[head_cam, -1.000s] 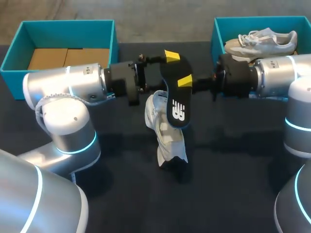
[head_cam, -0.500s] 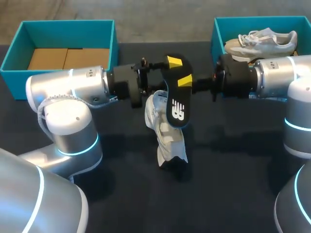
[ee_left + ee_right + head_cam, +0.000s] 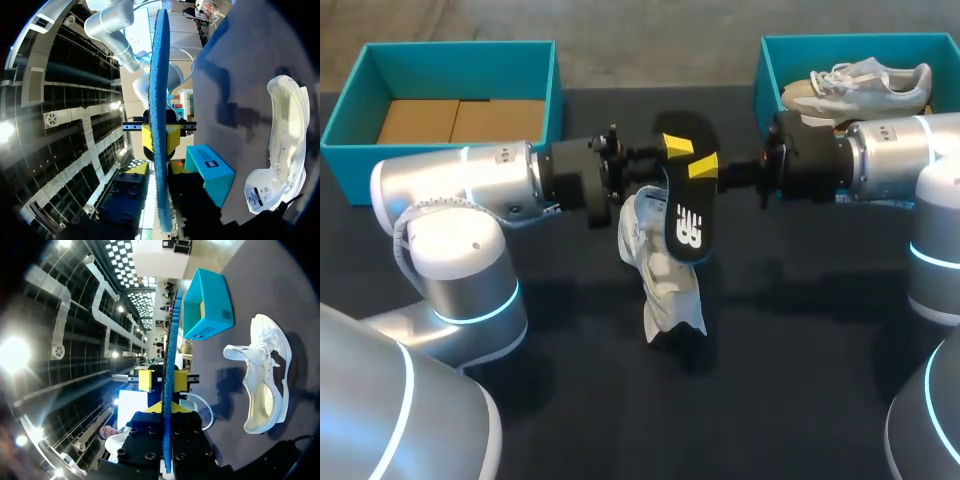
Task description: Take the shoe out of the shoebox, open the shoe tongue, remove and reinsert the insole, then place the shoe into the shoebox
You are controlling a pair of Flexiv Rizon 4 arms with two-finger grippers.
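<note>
A black insole with a blue underside stands on edge in mid-air above the table's middle, held from both sides. My left gripper is shut on its upper part, yellow tips pressed against both faces. My right gripper is shut on it just below, from the other side. In the left wrist view the insole's blue edge runs out from between my left gripper. In the right wrist view the same edge rises from my right gripper. The white shoe lies on the table under the insole, opening upward.
A teal shoebox with brown cardboard inside stands at the back left. A second teal shoebox at the back right holds a grey shoe. The dark tabletop stretches in front of the shoe.
My left gripper's fingers have drawn together onto the insole's upper part, and the left arm has shifted slightly toward it. The right gripper and the shoe have stayed put.
</note>
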